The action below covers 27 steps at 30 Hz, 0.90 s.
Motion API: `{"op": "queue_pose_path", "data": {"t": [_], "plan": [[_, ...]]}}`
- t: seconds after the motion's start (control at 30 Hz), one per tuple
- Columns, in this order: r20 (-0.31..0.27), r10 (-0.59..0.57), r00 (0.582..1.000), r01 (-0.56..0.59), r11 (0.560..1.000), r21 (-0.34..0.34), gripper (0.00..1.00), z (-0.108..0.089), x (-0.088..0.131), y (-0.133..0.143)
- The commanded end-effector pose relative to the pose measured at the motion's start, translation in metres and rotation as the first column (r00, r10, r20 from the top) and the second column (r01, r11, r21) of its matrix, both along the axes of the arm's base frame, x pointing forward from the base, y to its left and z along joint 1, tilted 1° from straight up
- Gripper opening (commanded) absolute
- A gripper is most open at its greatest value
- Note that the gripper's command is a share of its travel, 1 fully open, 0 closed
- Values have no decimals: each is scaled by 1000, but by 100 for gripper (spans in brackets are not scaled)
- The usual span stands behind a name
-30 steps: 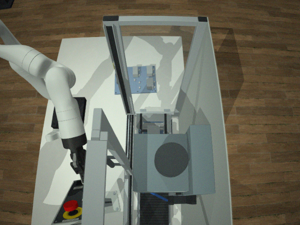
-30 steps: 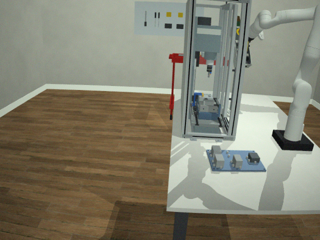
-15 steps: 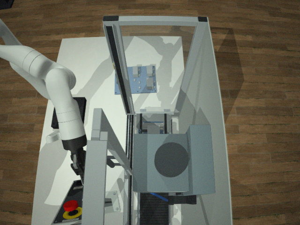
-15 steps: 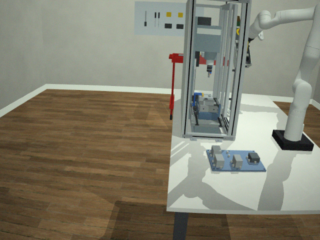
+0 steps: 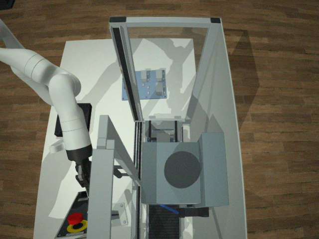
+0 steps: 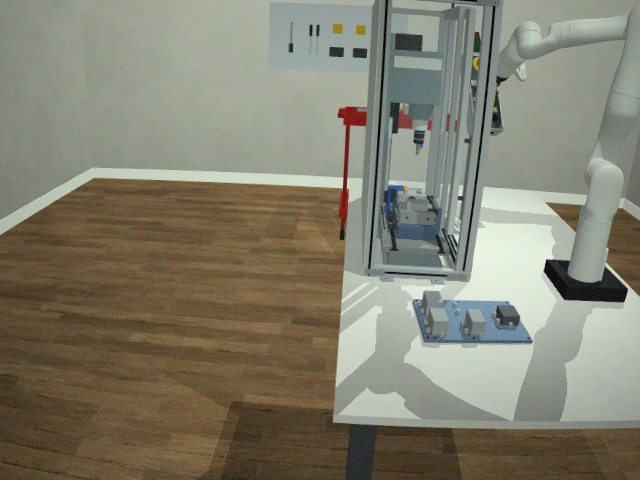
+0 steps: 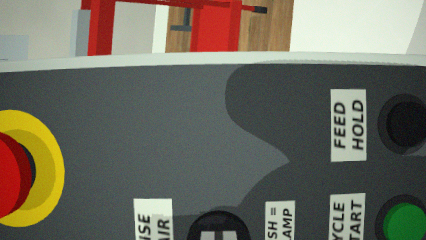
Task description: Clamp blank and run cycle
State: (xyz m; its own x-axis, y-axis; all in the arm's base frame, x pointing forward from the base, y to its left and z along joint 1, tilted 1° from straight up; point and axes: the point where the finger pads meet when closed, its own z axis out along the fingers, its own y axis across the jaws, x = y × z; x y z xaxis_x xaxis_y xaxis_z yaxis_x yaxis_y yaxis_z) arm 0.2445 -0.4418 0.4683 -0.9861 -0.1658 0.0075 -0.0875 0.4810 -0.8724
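Blue plate (image 5: 152, 88) (image 6: 496, 334), apparently lengthwise beside guard (image 5: 167, 22) (image 6: 480, 144).

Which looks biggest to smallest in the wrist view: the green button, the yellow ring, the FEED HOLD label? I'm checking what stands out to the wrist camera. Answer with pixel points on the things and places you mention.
1. Yellow ring (image 5: 84, 226) (image 7: 52, 172), though cut off by the frame
2. FEED HOLD label (image 7: 348, 155)
3. Green button (image 7: 406, 224), also cut off

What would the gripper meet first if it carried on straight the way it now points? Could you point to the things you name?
Most likely the black VISE AIR knob (image 7: 218, 220), which the gripper (image 5: 87, 192) (image 7: 218, 236) appears lined up with; the remaining gap is unclear.
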Motion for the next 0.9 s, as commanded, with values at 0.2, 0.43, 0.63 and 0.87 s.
{"op": "queue_pose_path", "data": {"t": [0.2,0.43,0.63,0.87], "plan": [[1,0,1000,0,1000,-1,10,1,0,0],[1,0,1000,0,1000,-1,10,-1,1,-4],[1,0,1000,0,1000,-1,10,-1,1,-4],[1,0,1000,0,1000,-1,10,-2,1,-5]]}}
